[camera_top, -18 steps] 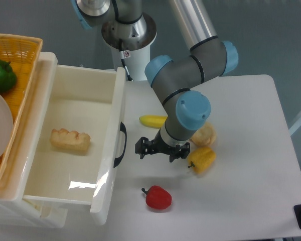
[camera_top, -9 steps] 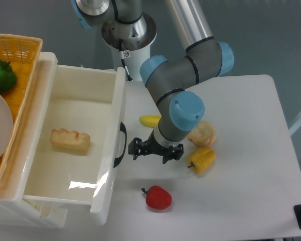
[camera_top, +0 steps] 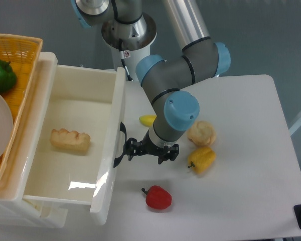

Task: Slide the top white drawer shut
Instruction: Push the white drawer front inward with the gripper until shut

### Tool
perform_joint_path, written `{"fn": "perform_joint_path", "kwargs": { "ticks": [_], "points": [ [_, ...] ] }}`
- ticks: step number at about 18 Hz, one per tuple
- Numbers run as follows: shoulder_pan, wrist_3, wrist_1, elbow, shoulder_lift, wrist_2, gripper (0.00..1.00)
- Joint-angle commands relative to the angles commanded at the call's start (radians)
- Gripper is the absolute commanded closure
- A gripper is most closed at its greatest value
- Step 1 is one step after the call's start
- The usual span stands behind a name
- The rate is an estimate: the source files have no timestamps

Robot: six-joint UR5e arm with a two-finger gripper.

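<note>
The top white drawer (camera_top: 70, 145) stands pulled out over the tabletop's (camera_top: 241, 201) left part. The gripper (camera_top: 149, 150) sits just beside its black handle (camera_top: 120, 145), nothing between them. A red pepper (camera_top: 157, 197) lies near the front edge; a yellow pepper (camera_top: 202, 159) and bread roll (camera_top: 201, 133) lie mid-table. The right side offers bare passage.

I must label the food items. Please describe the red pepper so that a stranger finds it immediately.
Start at the open top white drawer on the left. On the table just right of its front lower corner lies the red pepper. It is the only red item; the others nearby are yellow.
</note>
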Motion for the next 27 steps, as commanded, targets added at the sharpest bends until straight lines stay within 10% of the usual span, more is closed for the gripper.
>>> {"fn": "perform_joint_path", "kwargs": {
  "ticks": [27],
  "points": [
    [-0.078, -0.044, 0.002, 0.003, 0.038, -0.017, 0.00]
  ]
}}
